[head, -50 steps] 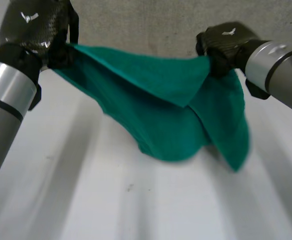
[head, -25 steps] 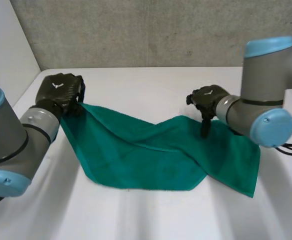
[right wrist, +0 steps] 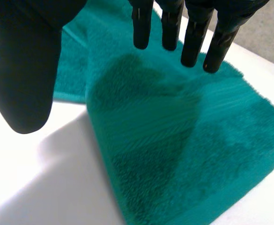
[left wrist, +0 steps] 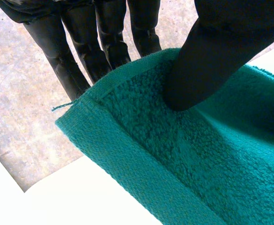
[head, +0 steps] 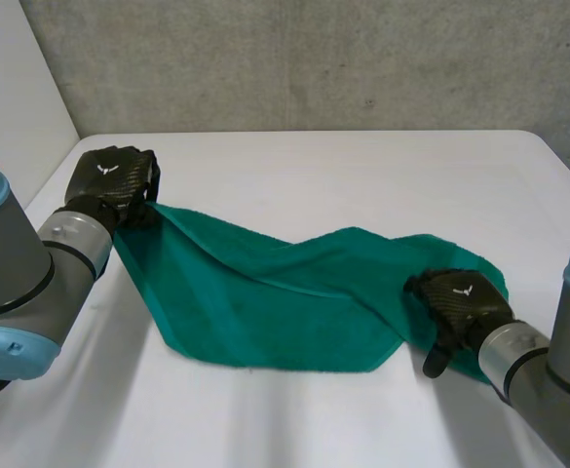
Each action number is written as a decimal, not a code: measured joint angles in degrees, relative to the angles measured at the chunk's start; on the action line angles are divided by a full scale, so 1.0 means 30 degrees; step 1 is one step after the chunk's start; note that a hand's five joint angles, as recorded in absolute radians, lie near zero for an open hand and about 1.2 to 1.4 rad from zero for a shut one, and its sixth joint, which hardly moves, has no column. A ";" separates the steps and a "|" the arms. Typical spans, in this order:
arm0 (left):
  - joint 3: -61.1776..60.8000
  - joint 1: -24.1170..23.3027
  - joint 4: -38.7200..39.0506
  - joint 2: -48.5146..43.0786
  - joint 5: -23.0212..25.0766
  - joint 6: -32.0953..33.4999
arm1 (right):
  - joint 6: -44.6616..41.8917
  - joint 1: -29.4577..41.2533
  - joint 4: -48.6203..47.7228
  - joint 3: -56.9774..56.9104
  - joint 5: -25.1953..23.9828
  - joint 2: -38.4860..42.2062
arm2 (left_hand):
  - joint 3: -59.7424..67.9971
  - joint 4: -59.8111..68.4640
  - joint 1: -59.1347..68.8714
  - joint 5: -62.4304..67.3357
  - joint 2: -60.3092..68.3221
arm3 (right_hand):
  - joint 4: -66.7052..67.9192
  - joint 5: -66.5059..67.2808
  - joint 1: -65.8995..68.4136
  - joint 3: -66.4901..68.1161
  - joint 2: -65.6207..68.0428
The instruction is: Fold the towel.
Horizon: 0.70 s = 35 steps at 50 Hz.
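Note:
A green towel lies half folded across the white table. My left hand holds the towel's far left corner lifted off the table. In the left wrist view the thumb presses the towel corner against the straight fingers, so that hand is shut on it. My right hand hovers above the towel's near right part. In the right wrist view its fingers and thumb are spread straight above the towel and hold nothing.
A grey wall runs behind the table's far edge, and a white side panel stands at the far left. Bare table lies in front of the towel and beyond it.
My right hand has let go of the towel's right corner and pulled back toward the near right. That side of the towel has dropped flat. The left hand keeps its corner.

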 measured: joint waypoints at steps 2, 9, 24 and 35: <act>-0.0010 0.0000 0.0001 -0.0001 -0.0012 0.0000 | -0.0004 0.0011 -0.0404 0.0032 0.0035 0.0445 | 0.0000 0.0000 0.0000 0.0000 0.0000 | 0.0407 0.0273 0.0340 0.0365 0.0351; -0.0112 -0.0020 -0.0004 0.0015 -0.0053 -0.0003 | -0.0143 -0.0214 -0.2505 -0.0501 0.0451 0.2372 | 0.0000 0.0000 0.0000 0.0000 0.0002 | 1.4864 1.3970 1.2305 1.4747 1.5081; -0.0348 0.0007 -0.0112 0.0182 -0.0048 -0.0029 | -0.2476 -0.1803 -0.3358 -0.1801 0.0907 0.0328 | 0.0002 0.0000 0.0000 0.0002 0.0000 | 1.7158 1.6393 1.3875 1.6866 1.6974; -0.1131 0.0405 -0.0853 0.0324 0.0096 0.0133 | -0.7064 -0.2252 0.4549 -0.4557 0.0424 -0.0922 | 0.0000 0.0002 0.0000 0.0000 0.0002 | 1.7238 1.6420 1.3874 1.6923 1.6973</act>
